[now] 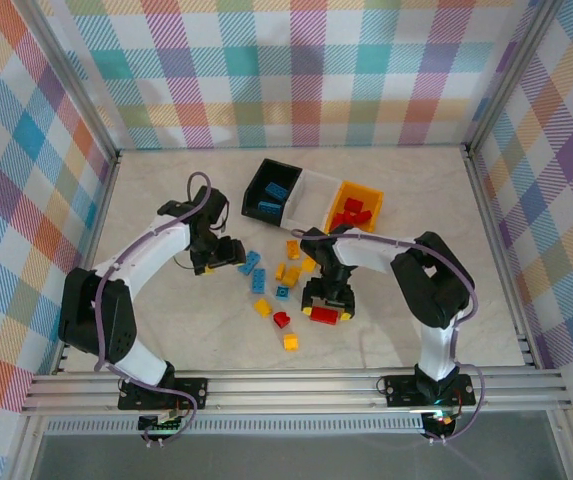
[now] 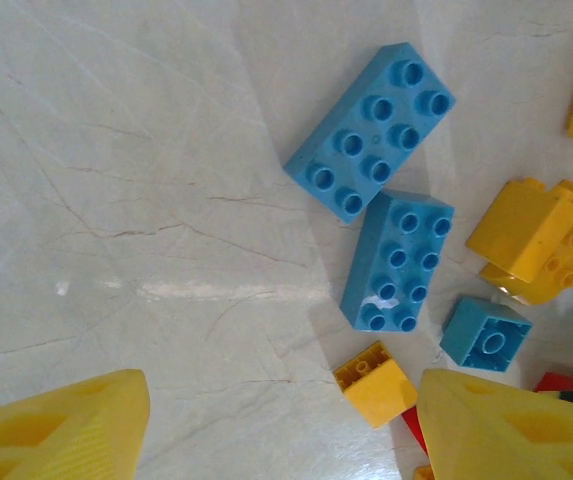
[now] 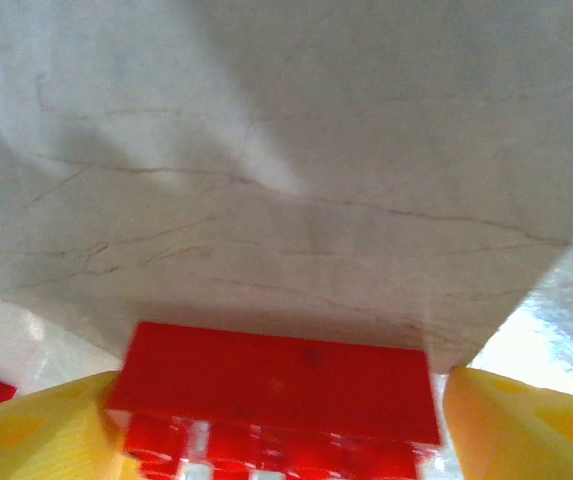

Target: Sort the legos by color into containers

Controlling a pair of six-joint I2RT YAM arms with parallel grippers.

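Right wrist: right gripper straddles 1 red brick, clamp unconfirmed (slight gap at 1 finger); close squarely before lifting.

You've got a pale veined surface. Three joined containers sit at back centre: black, white, yellow-orange. Loose legos lie scattered mid-surface: blue bricks leftward, yellow brick nearest, small red brick beside it.

Red lego between fingers of right claw, pale table beyond.
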